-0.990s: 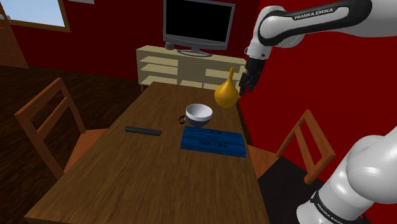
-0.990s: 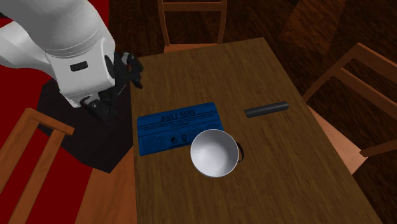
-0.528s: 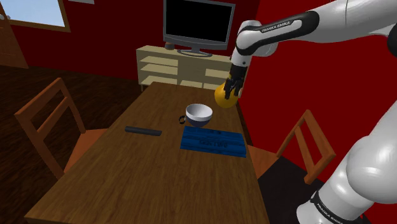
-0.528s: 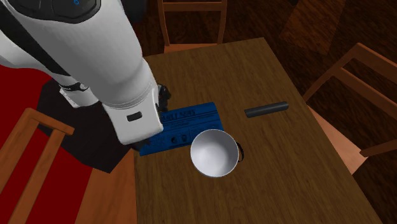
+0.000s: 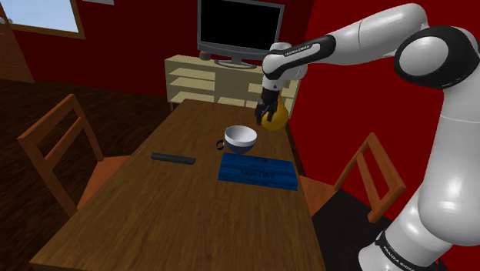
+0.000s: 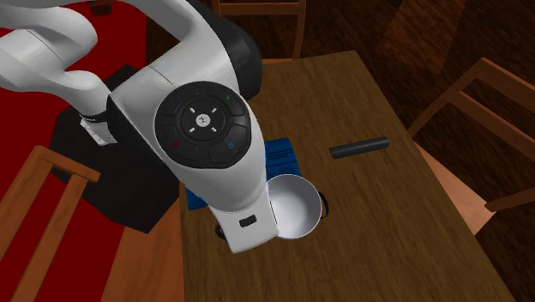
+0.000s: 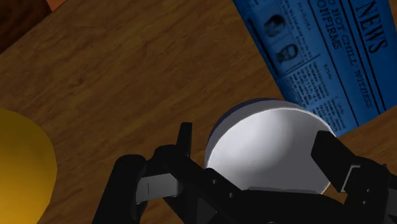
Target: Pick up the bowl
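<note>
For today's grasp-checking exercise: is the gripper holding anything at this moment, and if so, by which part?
Nothing is held. The gripper is open, its fingers apart above the white bowl, which rests on the table untouched.

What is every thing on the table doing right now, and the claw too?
bowl: upright on the table, empty, not held.
claw: open, above the bowl, holding nothing.
blue newspaper: lying flat beside the bowl.
black bar: lying flat on the table.
yellow vase: on the table, partly hidden behind the claw in the shoulder view.
</note>
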